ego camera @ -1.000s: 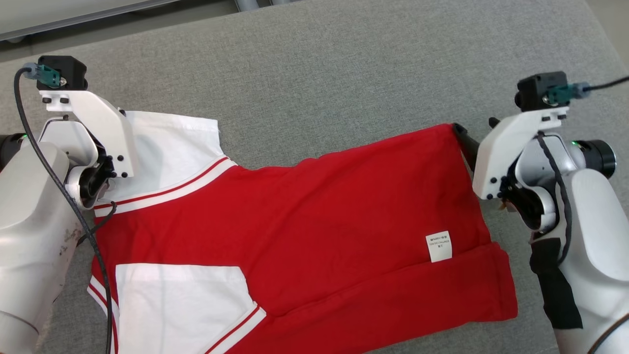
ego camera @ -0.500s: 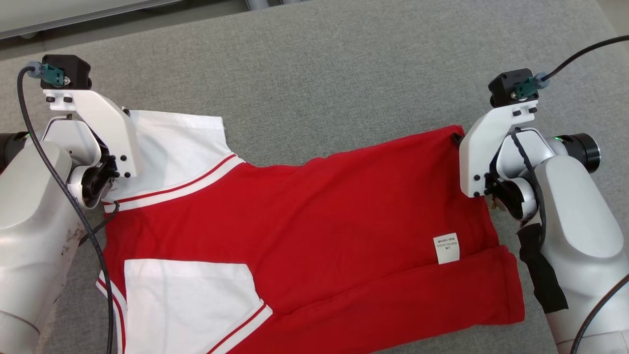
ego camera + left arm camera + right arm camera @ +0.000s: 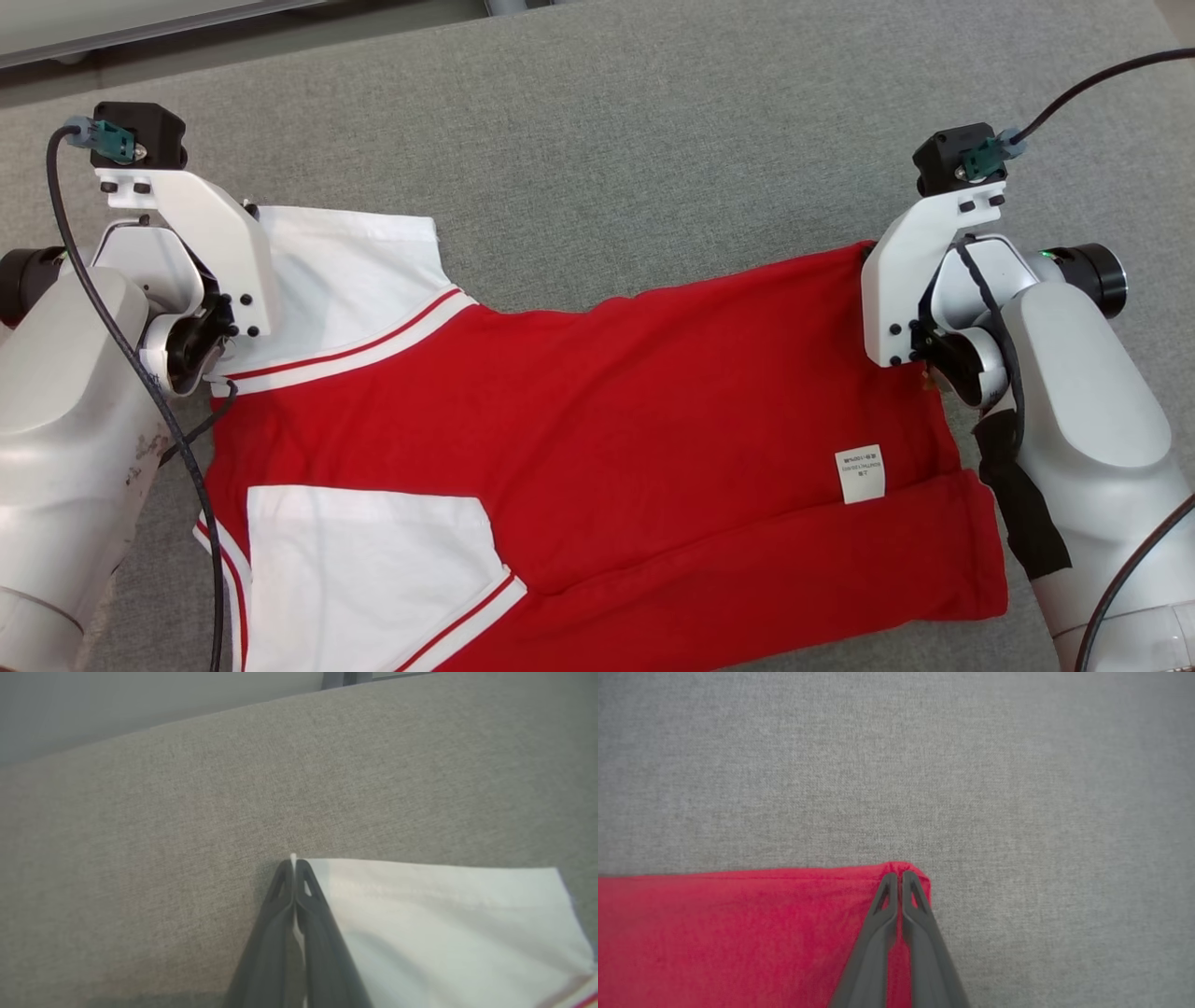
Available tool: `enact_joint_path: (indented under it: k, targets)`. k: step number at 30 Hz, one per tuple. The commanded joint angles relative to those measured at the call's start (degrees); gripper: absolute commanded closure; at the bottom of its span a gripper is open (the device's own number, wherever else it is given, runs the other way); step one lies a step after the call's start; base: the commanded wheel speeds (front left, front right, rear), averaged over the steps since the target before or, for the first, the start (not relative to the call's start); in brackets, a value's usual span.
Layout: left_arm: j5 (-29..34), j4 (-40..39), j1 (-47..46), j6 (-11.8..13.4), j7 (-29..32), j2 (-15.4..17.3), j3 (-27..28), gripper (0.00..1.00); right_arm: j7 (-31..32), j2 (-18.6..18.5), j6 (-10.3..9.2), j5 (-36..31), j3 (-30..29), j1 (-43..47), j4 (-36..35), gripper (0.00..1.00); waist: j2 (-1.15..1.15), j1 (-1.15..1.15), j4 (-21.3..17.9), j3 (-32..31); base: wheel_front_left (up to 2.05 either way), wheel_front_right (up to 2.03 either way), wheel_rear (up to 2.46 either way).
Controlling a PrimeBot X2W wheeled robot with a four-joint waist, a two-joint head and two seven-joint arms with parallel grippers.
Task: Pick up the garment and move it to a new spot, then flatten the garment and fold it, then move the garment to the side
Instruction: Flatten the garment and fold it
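Bright, even, soft light; no glare. Head view sharp, with faint soft shadows on the shirt. Wrist views softer: left one hazy and washed out, my fingers blurred close up; right one smeared toward the edges.

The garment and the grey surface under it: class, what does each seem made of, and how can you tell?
Garment: probably soft knit cotton or a blend, matte; it folds and creases limply. Grey surface: likely woven upholstery cloth, matte; a speckled, heathered weave shows close up.
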Motion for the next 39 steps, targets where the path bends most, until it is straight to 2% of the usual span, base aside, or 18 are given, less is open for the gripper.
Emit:
enact_joint_path:
  k: [1,10,15,19,25,34,39]
  targets:
    - [-0.6,-0.2,-0.2,-0.4,-0.9,0.2,0.2,1.00,-0.9,-0.4,0.01,0.0,0.0,-0.4,0.2,1.00,0.00,0.00,0.0,-0.2,0.00,0.00,0.00]
    - [-2.8,-2.8,1.4,-2.6,-3.1,0.9,1.8,1.00,-4.0,-1.5,0.01,1.5,0.7,2.7,-2.0,1.00,0.00,0.00,0.7,-2.9,0.00,0.00,0.00]
    - [-6.3,-8.1,5.1,-4.4,-3.9,1.8,4.1,1.00,-5.4,-2.9,0.01,2.5,0.8,5.8,-5.2,1.00,0.00,0.00,2.0,-5.6,0.00,0.00,0.00]
    - [-8.8,-12.8,8.1,-4.3,-4.5,2.7,5.8,1.00,-5.8,-3.7,0.01,3.2,0.6,8.1,-7.8,1.00,0.00,0.00,3.0,-7.2,0.00,0.00,0.00]
    - [-11.7,-25.3,18.0,-0.6,-7.1,4.8,8.7,1.00,-4.8,-5.2,0.01,3.2,0.1,13.7,-12.8,1.00,0.00,0.00,4.9,-10.0,0.00,0.00,0.00]
    - [-15.2,-44.6,36.5,8.3,-10.0,6.1,10.4,1.00,-0.4,-6.7,0.01,3.1,-1.9,22.3,-20.8,1.00,0.00,0.00,6.6,-11.5,0.00,0.00,0.00]
    - [-16.4,-51.8,44.2,11.3,-11.8,6.3,11.0,1.00,2.0,-7.9,0.01,2.5,-4.5,26.3,-23.4,1.00,0.00,0.00,7.9,-11.9,0.00,0.00,0.00]
